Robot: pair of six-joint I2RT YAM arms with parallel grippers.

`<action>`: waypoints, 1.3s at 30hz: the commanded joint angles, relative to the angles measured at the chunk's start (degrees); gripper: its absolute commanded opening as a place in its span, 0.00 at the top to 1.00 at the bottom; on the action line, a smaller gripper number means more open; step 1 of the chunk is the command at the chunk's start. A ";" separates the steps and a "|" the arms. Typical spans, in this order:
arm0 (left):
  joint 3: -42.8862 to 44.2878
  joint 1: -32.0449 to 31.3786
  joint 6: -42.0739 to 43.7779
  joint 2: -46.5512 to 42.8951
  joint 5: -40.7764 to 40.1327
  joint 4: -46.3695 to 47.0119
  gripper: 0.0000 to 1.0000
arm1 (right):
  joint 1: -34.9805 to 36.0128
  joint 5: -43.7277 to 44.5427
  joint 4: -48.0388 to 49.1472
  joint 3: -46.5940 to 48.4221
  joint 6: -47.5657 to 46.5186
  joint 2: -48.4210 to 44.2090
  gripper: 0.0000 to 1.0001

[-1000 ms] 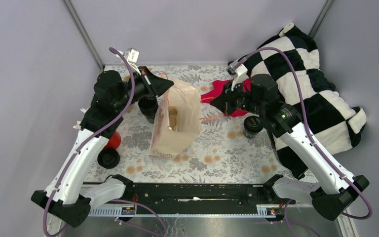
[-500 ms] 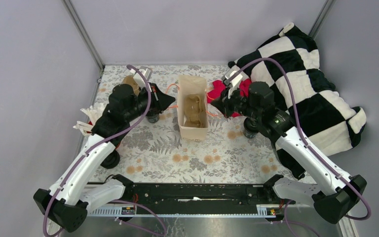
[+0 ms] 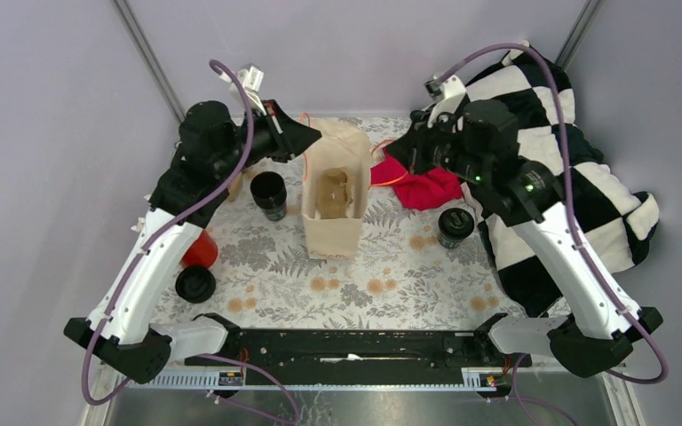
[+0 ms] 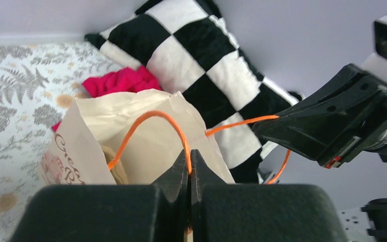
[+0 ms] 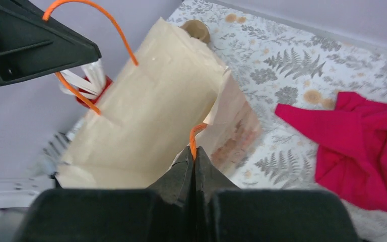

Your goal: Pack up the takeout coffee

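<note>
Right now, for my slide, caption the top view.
The left gripper and right gripper each pinch an orange handle of the upright bag; black cups stand either side.

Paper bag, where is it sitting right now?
Top view: the paper bag is upright in the middle of the table, black cup on its left, red cloth on its right.

We see a matt, creased paper bag (image 3: 333, 213) with thin orange cord handles (image 4: 156, 112), a soft crimson cloth (image 3: 422, 186), a plush checked blanket (image 3: 577, 142), a smooth printed worktop (image 3: 391, 275), and a black plastic lid on the takeout coffee (image 3: 269, 193).

Overhead rear view; wrist close-ups across bag (image 3: 330, 235)
</note>
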 commanded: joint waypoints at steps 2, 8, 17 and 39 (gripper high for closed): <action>7.55 0.00 -2.52 -1.13 -0.90 -5.88 1.00 | 0.31 0.66 -11.81 5.12 14.99 -1.48 1.00; 1.69 0.00 -8.80 -6.29 -3.42 -5.45 1.00 | 0.33 4.69 -15.28 7.04 21.18 -3.73 1.00; -8.45 0.74 -13.14 -5.72 -5.61 -8.63 1.00 | 1.96 6.65 -23.56 5.41 27.00 -2.49 1.00; 18.59 1.93 0.36 16.74 -2.96 -28.24 0.27 | 12.61 3.48 -18.70 2.81 21.24 -3.76 0.17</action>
